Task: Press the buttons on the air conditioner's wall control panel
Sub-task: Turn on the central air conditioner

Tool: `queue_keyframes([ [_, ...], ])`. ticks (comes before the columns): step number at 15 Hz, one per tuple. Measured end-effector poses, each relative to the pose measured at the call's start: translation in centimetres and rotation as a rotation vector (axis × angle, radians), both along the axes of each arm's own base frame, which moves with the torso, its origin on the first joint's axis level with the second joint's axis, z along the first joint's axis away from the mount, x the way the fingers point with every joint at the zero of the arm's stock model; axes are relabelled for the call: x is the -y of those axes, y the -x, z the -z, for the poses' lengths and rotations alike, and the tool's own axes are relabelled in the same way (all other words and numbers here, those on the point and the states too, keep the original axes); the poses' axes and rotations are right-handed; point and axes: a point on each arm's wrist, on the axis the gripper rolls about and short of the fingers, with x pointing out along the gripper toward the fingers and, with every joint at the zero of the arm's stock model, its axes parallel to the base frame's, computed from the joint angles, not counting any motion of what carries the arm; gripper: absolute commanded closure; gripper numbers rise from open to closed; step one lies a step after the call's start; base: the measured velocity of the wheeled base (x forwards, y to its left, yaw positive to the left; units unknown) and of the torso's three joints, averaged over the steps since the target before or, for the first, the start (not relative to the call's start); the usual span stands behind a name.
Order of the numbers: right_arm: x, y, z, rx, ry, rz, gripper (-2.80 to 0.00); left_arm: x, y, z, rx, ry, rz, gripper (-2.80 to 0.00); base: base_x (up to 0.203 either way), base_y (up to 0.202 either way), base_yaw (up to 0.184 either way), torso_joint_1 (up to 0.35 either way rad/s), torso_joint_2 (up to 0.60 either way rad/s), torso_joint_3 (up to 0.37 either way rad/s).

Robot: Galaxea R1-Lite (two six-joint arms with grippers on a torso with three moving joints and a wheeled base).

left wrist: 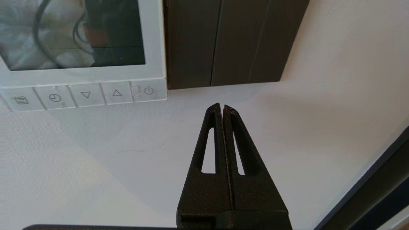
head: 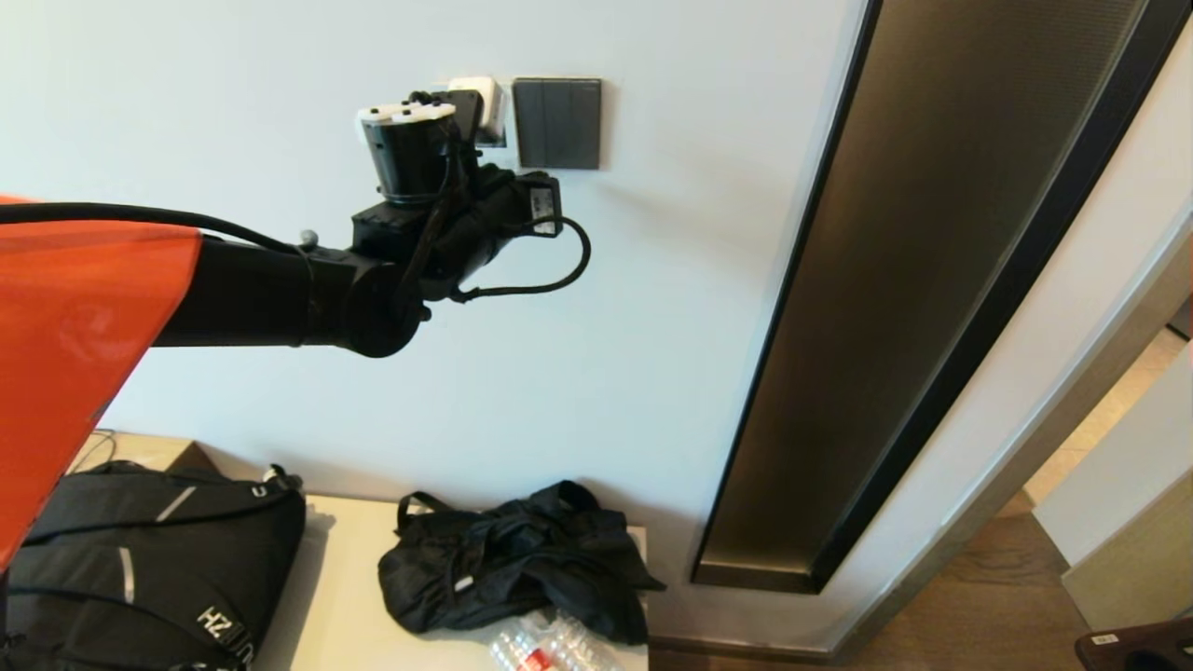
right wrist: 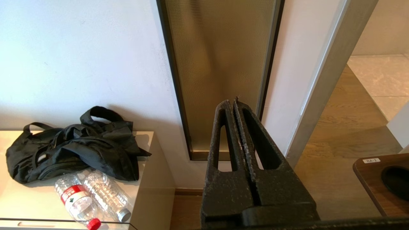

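Fingers [left wrist: 214, 127] of the left gripper [left wrist: 222, 107] are pressed flat together, nothing between them, their tips near the bare wall [left wrist: 127, 166] just below the wall control panel [left wrist: 153, 41] and the dark grey switch plate [left wrist: 223, 41]. In the head view the left arm reaches up to the wall, and its wrist covers most of the white panel, which sits just beside the switch plate on the robot's left of it.

Along the panel's bottom edge runs the row of buttons [left wrist: 86, 95], marked with faint grey symbols: a list icon, a clock, a down triangle, an up triangle and a power sign. The power button [left wrist: 149, 91] lies nearest the fingertips, which are apart from it. The LCD screen [left wrist: 73, 35] is grey and shows only reflections; no digits can be read.

Pointing at the bronze wall panel [right wrist: 220, 64], the right gripper [right wrist: 232, 103] likewise has its fingers closed on nothing.

Below, a pale counter [right wrist: 19, 198] carries a black bag [right wrist: 73, 150] and two clear plastic bottles [right wrist: 76, 204], one with a red label too small to read. A black backpack [head: 140, 568] bears the letters "HZ".
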Motion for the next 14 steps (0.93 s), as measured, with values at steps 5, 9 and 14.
queue_keyframes([
  [5,0.0,0.0,0.0,0.000,0.000,0.000,0.00,-1.1,-0.7,-0.4,0.010,0.007,-0.029,0.00,0.000,0.000,0.000,0.000,0.00,0.000],
  [9,0.0,0.0,0.0,0.000,0.000,0.000,0.00,-1.2,-0.9,-0.4,0.013,0.009,-0.034,0.00,0.000,0.000,0.000,0.000,0.00,0.000],
  [14,0.0,0.0,0.0,0.000,0.000,0.000,0.00,-1.6,-1.4,-0.3,0.014,0.008,-0.047,0.00,0.000,0.000,0.000,0.000,0.00,0.000],
])
